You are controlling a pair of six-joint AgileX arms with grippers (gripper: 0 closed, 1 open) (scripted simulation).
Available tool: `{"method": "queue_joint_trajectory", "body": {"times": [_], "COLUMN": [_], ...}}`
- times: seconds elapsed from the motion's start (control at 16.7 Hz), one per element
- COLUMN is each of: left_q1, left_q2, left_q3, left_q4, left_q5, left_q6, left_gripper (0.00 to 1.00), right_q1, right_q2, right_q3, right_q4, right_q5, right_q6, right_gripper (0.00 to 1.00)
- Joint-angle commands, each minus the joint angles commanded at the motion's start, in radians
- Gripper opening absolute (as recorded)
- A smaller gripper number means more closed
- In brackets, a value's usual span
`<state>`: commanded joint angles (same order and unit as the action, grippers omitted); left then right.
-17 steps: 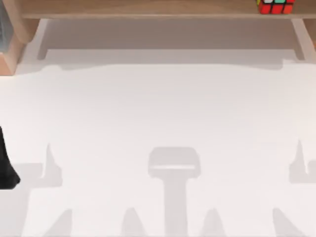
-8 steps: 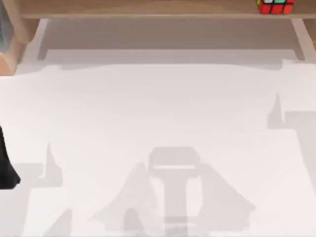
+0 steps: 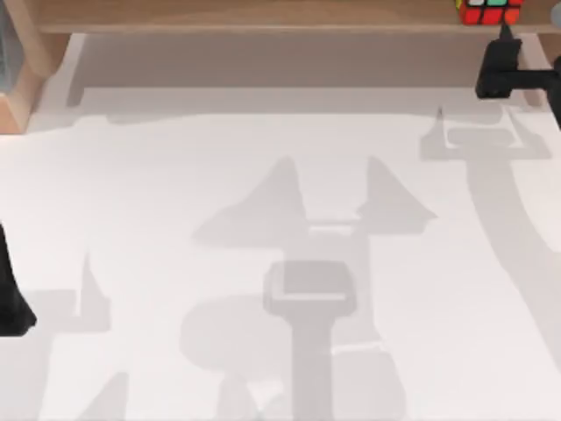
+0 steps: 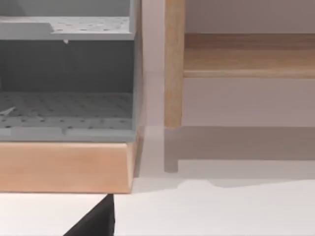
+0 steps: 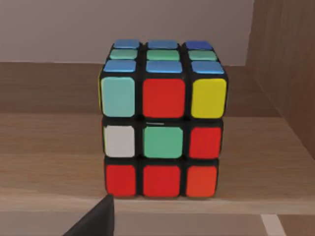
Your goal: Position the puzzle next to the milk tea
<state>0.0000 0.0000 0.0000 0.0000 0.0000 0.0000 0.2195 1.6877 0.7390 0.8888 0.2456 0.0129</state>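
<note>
The puzzle (image 3: 488, 10), a black-edged cube with red, green, white and yellow stickers, stands on the wooden shelf (image 3: 263, 16) at the far right of the table's back. In the right wrist view the puzzle (image 5: 162, 120) faces me squarely and upright near the shelf's front edge. My right gripper (image 3: 506, 42) hovers just in front of and below it, apart from it and open, with one dark fingertip (image 5: 96, 221) showing. The milk tea is out of view. My left arm (image 3: 10, 298) stays parked at the left edge.
The shelf stands on pale legs (image 3: 536, 70) over the white table (image 3: 263, 175). A grey perforated rack (image 4: 64, 73) in a wooden frame (image 4: 64, 167) sits at the back left, beside a shelf post (image 4: 173, 64).
My right arm has come into the top view and moved to the back right, up to the shelf in front of the puzzle. Its shadows swept across the table. The left arm has not moved.
</note>
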Motion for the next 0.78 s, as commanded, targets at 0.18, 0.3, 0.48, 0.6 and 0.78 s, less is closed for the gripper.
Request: {"method": "queue_joint_trajectory", "body": {"times": [0.18, 0.3, 0.48, 0.6, 0.78], "left_q1": [0.000, 0.000, 0.000, 0.000, 0.000], "left_q2": [0.000, 0.000, 0.000, 0.000, 0.000], "left_q3": [0.000, 0.000, 0.000, 0.000, 0.000], "left_q4": [0.000, 0.000, 0.000, 0.000, 0.000], "left_q5": [0.000, 0.000, 0.000, 0.000, 0.000], "left_q6": [0.000, 0.000, 0.000, 0.000, 0.000], "left_gripper": [1.00, 1.00, 1.00, 1.00, 1.00], "right_q1": [0.025, 0.038, 0.044, 0.044, 0.038], "right_q2": [0.176, 0.241, 0.264, 0.264, 0.271], "right_q3": [0.088, 0.129, 0.148, 0.148, 0.160], "right_q4": [0.102, 0.152, 0.172, 0.172, 0.165], "right_q5": [0.030, 0.044, 0.050, 0.050, 0.044], "right_q6": [0.002, 0.002, 0.002, 0.002, 0.002], "right_gripper": [1.00, 1.00, 1.00, 1.00, 1.00]}}
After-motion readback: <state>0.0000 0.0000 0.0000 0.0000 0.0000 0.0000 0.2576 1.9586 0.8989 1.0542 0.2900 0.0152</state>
